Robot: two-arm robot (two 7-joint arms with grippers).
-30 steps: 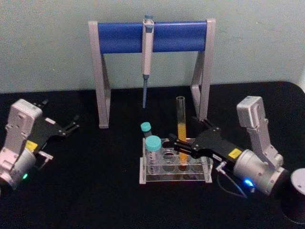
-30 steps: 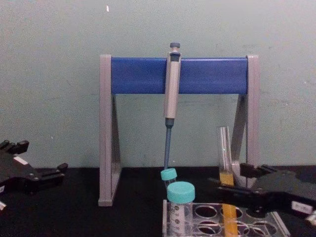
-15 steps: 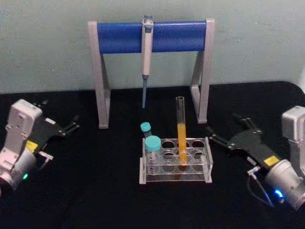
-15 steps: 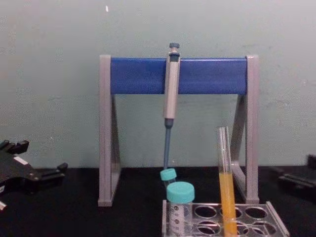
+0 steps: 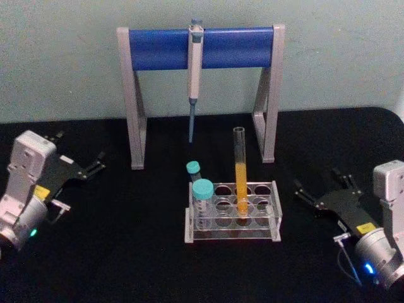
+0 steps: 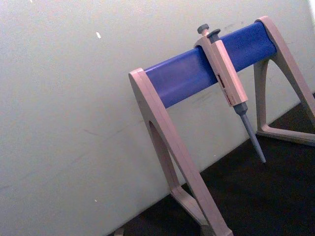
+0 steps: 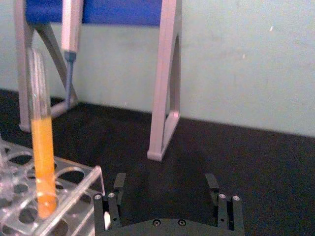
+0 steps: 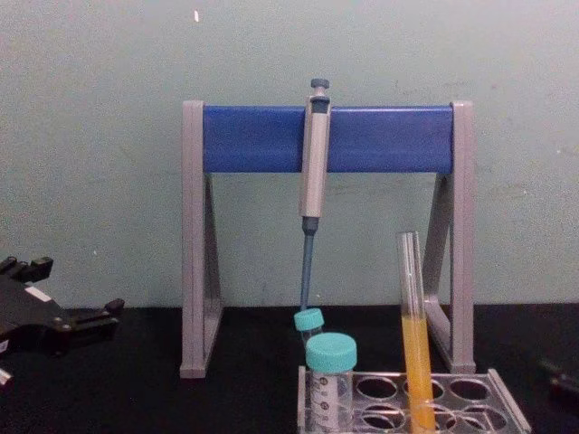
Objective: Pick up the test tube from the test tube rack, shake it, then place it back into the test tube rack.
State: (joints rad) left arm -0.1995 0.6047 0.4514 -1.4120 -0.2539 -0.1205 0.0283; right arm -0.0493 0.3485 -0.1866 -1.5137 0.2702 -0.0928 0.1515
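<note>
Head view shows the right gripper [image 5: 317,194] now drawn back toward the bench's right edge, jaws spread wide and holding nothing; a second ago it was open beside the test tube [image 5: 240,171] at the rack. The test tube now stands free and nearly upright in a middle hole of the test tube rack [image 5: 231,216], orange liquid filling its lower half. By the look of it the tube has been set back and released, so the task seems all but finished, with only the arm's retreat left.

The left gripper [image 5: 95,166] sits parked near the bench's left edge, unmoved, its fingers wide apart and empty. Two teal-capped tubes [image 5: 202,197] occupy the rack's left end. Behind stands the blue pipette stand [image 5: 202,47] with a grey pipette [image 5: 195,66] hanging from it. Nothing blocks the right arm's way back.
</note>
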